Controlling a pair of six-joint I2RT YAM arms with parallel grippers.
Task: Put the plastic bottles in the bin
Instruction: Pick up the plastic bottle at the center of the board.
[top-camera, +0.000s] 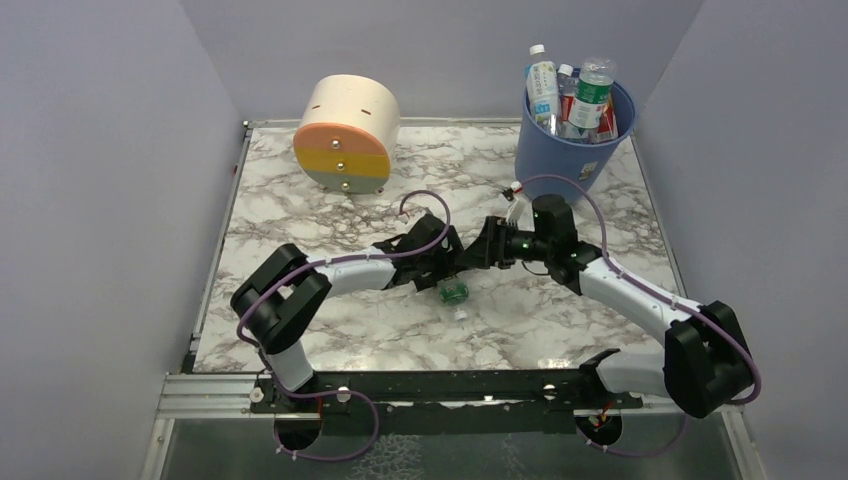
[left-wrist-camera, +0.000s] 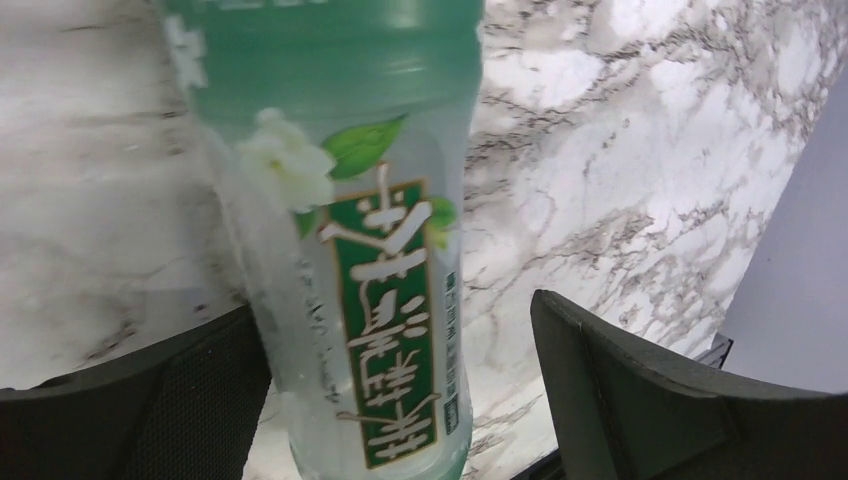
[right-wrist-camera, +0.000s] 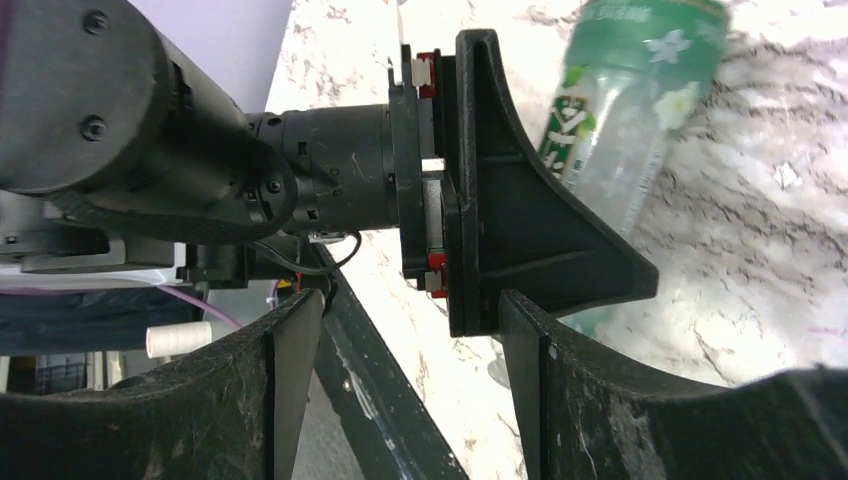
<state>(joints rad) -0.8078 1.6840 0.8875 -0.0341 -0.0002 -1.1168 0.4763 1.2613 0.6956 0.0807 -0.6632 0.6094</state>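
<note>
Marble-patterned table (top-camera: 290, 205), enclosed by plain grey walls (top-camera: 100, 150). Left gripper (left-wrist-camera: 395, 325) is spread loosely around the green bottle (left-wrist-camera: 350, 230). Right gripper (right-wrist-camera: 410, 310) is parted and empty.

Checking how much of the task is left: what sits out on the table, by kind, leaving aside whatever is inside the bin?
Loose green-label bottle: 1
Blue bin: 1
Cream, orange and yellow cylinder: 1
Total: 3
</note>
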